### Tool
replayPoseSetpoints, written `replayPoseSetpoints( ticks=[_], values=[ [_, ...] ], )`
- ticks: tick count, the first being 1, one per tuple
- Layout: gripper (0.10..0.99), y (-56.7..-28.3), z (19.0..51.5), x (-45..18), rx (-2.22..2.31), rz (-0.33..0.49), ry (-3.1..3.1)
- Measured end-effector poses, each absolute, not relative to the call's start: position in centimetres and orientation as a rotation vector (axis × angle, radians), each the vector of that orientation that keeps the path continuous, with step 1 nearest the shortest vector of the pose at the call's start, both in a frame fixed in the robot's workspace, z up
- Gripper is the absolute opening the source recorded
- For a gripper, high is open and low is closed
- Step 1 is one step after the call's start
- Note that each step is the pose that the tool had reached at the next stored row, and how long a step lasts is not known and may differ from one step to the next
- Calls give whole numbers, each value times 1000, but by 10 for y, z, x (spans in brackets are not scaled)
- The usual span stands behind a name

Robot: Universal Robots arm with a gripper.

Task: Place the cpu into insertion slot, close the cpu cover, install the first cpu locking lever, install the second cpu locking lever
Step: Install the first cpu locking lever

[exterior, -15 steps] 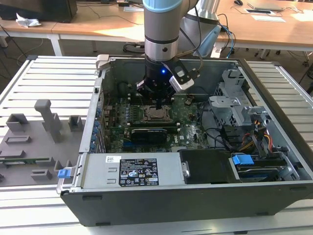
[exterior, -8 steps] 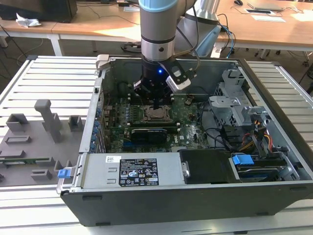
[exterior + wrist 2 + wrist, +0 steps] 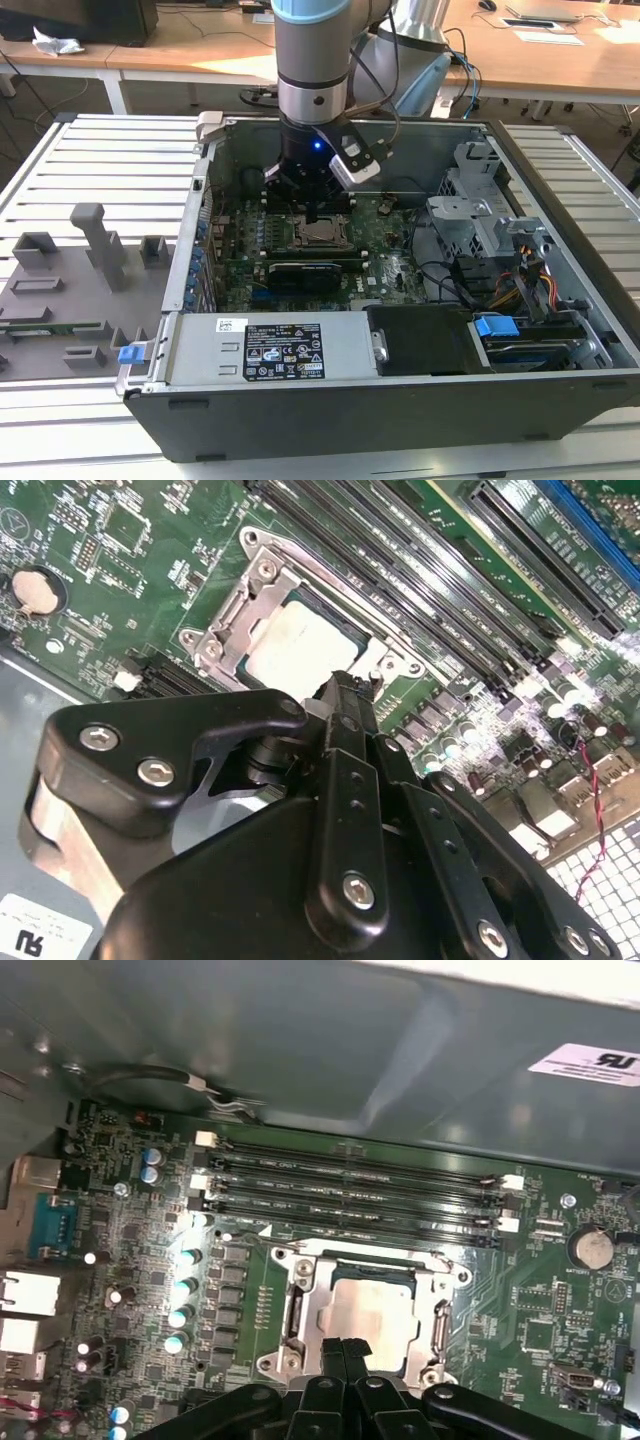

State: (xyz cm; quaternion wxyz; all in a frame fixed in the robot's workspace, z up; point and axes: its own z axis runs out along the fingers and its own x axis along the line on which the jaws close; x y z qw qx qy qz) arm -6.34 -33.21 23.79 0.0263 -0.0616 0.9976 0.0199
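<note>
The cpu (image 3: pixel 375 1310) lies flat in the insertion slot (image 3: pixel 322 236) on the green board, its silver top facing up. The cpu cover (image 3: pixel 305 1312), a silver frame, lies down around the chip, which shows through its window. In the second wrist view the cpu (image 3: pixel 295 650) looks pale inside the cover (image 3: pixel 225 630). My gripper (image 3: pixel 345 1345) hangs just over one edge of the socket, its two black fingers pressed together with nothing visible between them. The exterior view shows the gripper (image 3: pixel 316 212) straight above the socket inside the open case.
Black memory slots (image 3: pixel 350 1185) run along both sides of the socket. A long black card (image 3: pixel 315 272) lies beside it. The drive cage (image 3: pixel 480 215) and cables fill the exterior view's right. A grey fixture tray (image 3: pixel 70 290) sits outside the case on its left.
</note>
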Motion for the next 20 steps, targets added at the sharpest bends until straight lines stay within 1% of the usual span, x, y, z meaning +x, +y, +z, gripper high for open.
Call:
replayPoseSetpoints(
  ticks=[20],
  values=[
    [106, -332, 238, -98, -190, 61, 3079]
  ],
)
